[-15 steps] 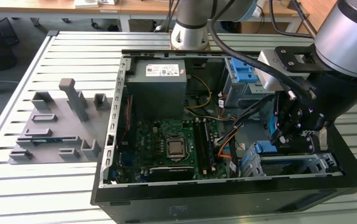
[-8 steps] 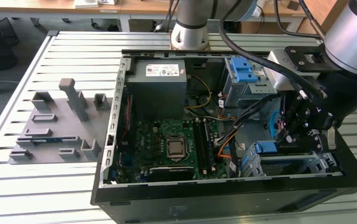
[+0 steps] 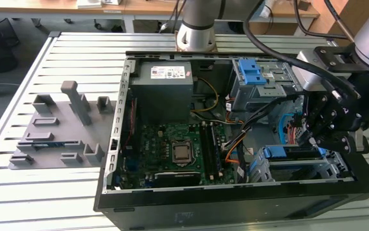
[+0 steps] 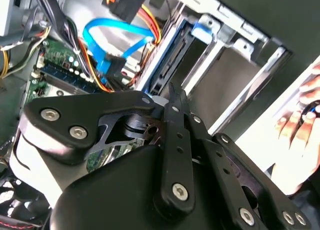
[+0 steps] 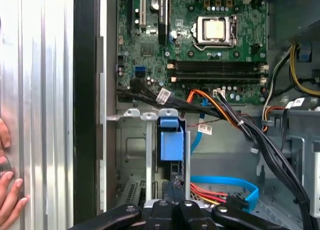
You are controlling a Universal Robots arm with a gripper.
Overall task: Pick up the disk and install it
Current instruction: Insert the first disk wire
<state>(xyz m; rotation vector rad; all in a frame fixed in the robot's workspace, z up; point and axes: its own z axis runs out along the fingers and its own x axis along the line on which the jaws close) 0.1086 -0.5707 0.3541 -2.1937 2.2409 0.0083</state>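
Exterior view: the open computer case [image 3: 236,202] lies on the slatted table [image 3: 75,53]. My pincer [image 3: 317,142] hangs inside the case at the exterior view's right, over the metal drive cage [image 3: 300,168]. The disk [image 3: 297,153] sits on edge in that cage, with its blue tab end toward the motherboard [image 3: 178,149]. The grey power supply [image 3: 165,84] is well apart from both.

Second wrist view: the pincer [image 4: 176,97] points at the disk [image 4: 167,65], which stands in its slot with the blue frame along one edge. I cannot tell whether they touch. A person's hand [image 4: 300,115] rests beyond the case wall.

First wrist view: the pincer [image 5: 172,187] has its fingers drawn together, with nothing between them. It is right at the end of the disk [image 5: 170,140]. A blue data cable [image 5: 225,182] lies just beside the slot.
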